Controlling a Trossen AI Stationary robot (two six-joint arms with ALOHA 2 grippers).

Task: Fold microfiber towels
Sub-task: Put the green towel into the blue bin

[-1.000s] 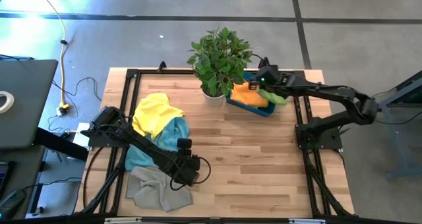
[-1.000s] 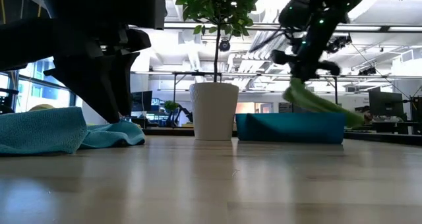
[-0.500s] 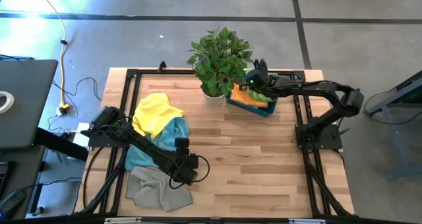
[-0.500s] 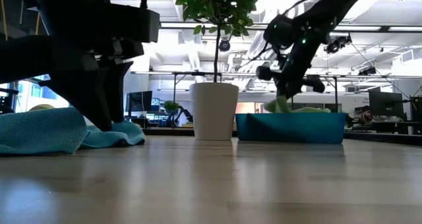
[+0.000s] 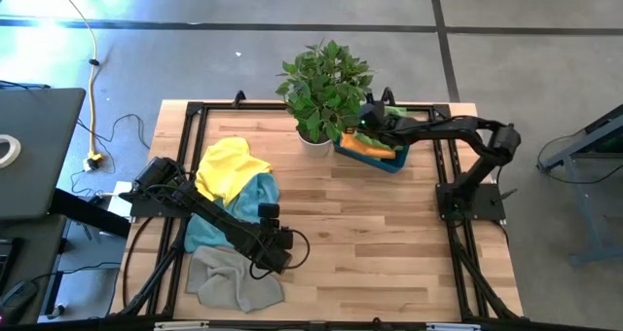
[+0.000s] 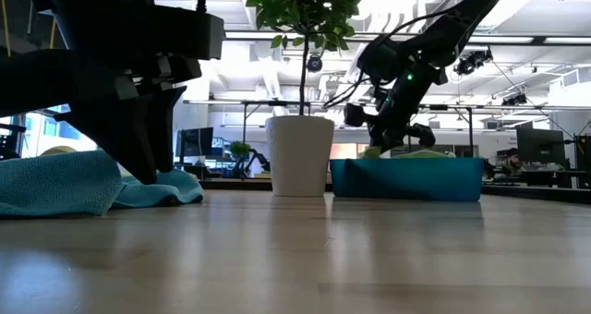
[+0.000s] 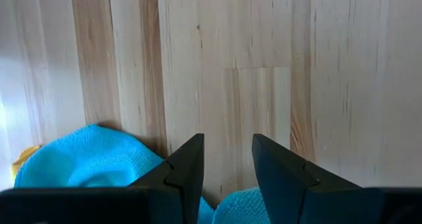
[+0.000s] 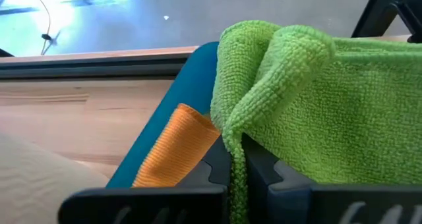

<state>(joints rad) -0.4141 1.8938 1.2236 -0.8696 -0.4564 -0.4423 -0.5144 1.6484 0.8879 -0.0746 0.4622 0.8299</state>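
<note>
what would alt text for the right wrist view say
The right end effector is shut on a fold of a green towel that fills much of the frame's right side. An orange towel lies under it in a teal bin on the wooden table.

The plant's leaves hide part of the teal bin beside the right gripper (which itself covers some green towel).

Right end effector clamped, left parted
</note>
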